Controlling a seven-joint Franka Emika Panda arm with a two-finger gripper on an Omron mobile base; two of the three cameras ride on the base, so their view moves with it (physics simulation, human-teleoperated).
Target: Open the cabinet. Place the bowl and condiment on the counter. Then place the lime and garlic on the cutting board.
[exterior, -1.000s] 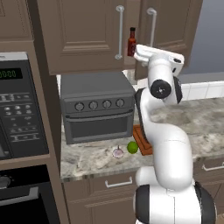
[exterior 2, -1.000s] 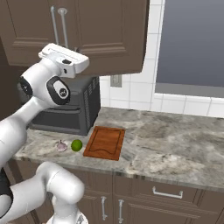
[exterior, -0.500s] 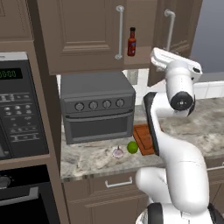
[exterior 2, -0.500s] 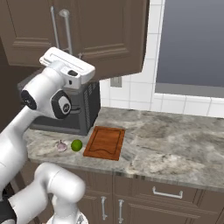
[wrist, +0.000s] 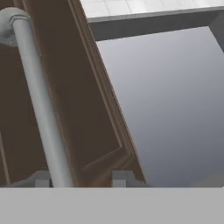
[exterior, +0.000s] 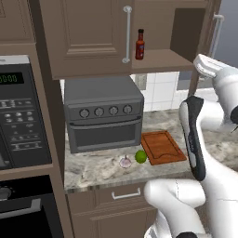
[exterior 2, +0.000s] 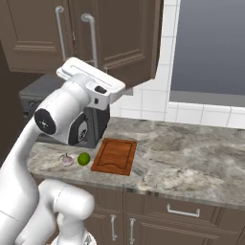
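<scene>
The cabinet (exterior: 88,37) has two doors, and its right door (exterior 2: 124,43) has just swung from barely ajar to wide open as the arm pulled away to the right; the left one is shut. That looks like the opening step all but done, with the inner shelf (exterior: 162,60) now bare to reach.

Each door carries one long silver handle (wrist: 41,109). The hand (wrist: 81,178) sits at the open door's bar, one finger on either side of it. Whether they pinch it or just bracket it, I can't tell.

Below, the table (exterior: 93,169) carries one grey toaster oven (exterior: 103,114). Just right of it lies one cutting board (exterior: 161,146) with nothing on it.

One condiment bottle (exterior: 139,44) stands upright on the shelf near the left door's edge; to my mind it is the next thing to bring down.

One lime (exterior: 140,156) rests on the stone just beside the board's left edge. One garlic bulb (exterior: 125,162) lies close to the left of it, so neither is placed yet.
</scene>
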